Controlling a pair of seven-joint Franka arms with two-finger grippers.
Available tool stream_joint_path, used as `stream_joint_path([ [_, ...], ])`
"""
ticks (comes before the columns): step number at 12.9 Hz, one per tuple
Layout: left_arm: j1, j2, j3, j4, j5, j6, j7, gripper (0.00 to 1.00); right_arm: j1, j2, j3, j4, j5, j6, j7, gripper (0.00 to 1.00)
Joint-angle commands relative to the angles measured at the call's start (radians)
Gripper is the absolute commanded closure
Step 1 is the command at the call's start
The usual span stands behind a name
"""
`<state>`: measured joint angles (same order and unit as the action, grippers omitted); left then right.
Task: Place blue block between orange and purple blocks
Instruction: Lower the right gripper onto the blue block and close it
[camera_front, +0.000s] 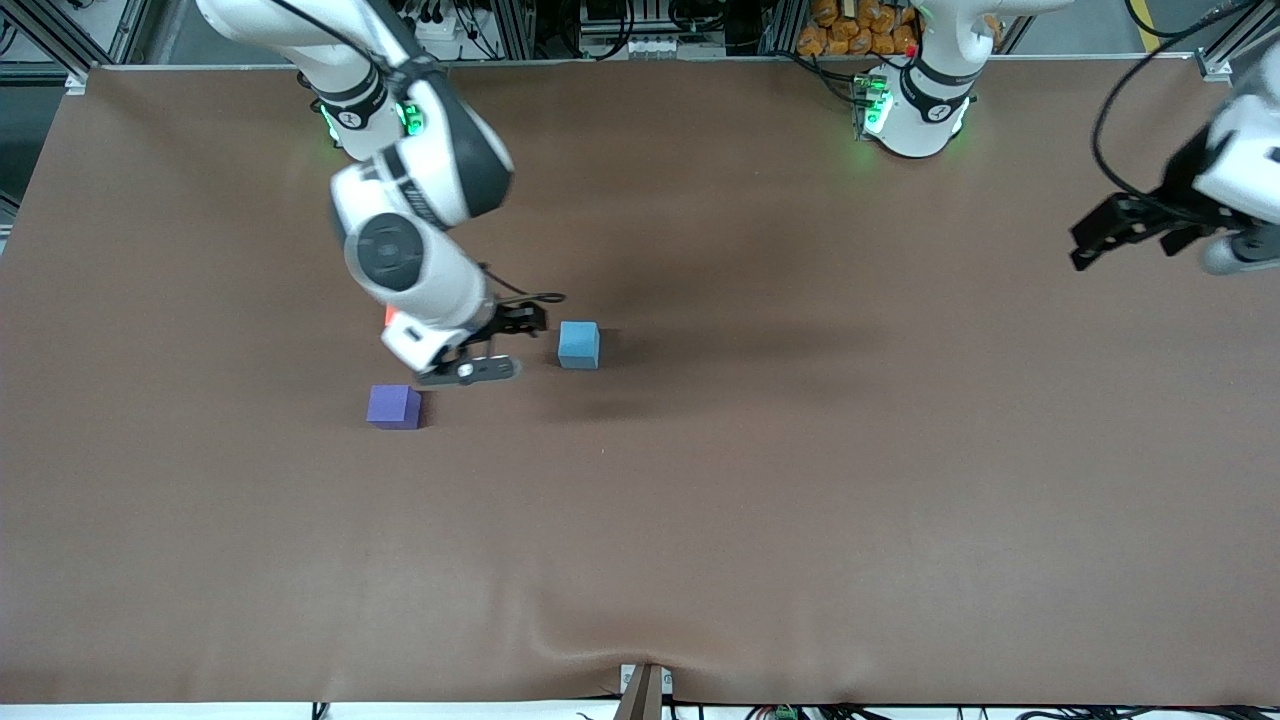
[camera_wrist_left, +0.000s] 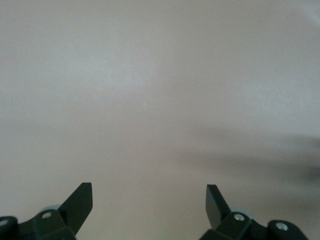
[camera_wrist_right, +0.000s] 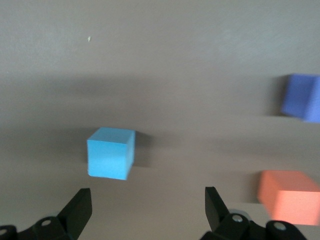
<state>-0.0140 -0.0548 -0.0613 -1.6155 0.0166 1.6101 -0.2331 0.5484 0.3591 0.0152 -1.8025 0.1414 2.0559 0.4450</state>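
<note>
Nearest the front camera: purple block (camera_front: 393, 407), resting flat on the brown counter (camera_front: 760, 520), toward the right arm's end. Farther from the camera and more toward the middle of the counter: blue block (camera_front: 579, 344), upright, square on the cloth, touched by nothing, casting a soft shadow toward the left arm's end. Mostly hidden under the right arm's wrist in the front view: orange block (camera_front: 390, 317), only a sliver of red-orange showing, farther from the camera than the purple block and well apart from it. Seen from the right wrist camera: orange block (camera_wrist_right: 289, 196), purple block (camera_wrist_right: 302, 97) and blue block (camera_wrist_right: 111, 152), all three separate, none touching another.

Hanging low over the counter between the blue block and the other two: right claw (camera_front: 490, 345), fingers spread apart, gripping nothing; same seen from its own camera, right claw (camera_wrist_right: 148, 207) with both dark fingertips (camera_wrist_right: 79, 205) wide and the blue block lying just ahead of the gap.

Raised over the left arm's end of the counter and waiting: left claw (camera_front: 1125, 228), fingers apart, nothing between them, bare cloth below it in its wrist view, left claw (camera_wrist_left: 149, 202)
</note>
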Motion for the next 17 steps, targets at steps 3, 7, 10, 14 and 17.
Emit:
stream_joint_path([
  [3, -0.037, 0.016, 0.058, 0.054, -0.014, -0.007, 0.02, 0.0, 0.123, 0.089, -0.017, -0.021, -0.013, 0.101, 0.144, 0.0],
  [7, -0.04, 0.027, 0.057, 0.054, -0.015, 0.004, 0.02, 0.0, 0.146, 0.152, -0.017, -0.021, -0.019, 0.186, 0.202, 0.0],
  [10, -0.044, 0.039, 0.055, 0.055, -0.012, 0.004, 0.02, 0.0, 0.154, 0.199, -0.018, -0.02, -0.032, 0.234, 0.228, 0.0],
  [14, -0.038, 0.044, 0.054, 0.048, -0.01, 0.002, 0.02, 0.0, 0.174, 0.218, -0.018, -0.014, -0.037, 0.237, 0.248, 0.28],
  [17, -0.037, 0.041, 0.051, 0.04, -0.01, 0.002, 0.02, 0.0, 0.162, 0.219, -0.018, 0.011, -0.06, 0.234, 0.247, 0.91],
])
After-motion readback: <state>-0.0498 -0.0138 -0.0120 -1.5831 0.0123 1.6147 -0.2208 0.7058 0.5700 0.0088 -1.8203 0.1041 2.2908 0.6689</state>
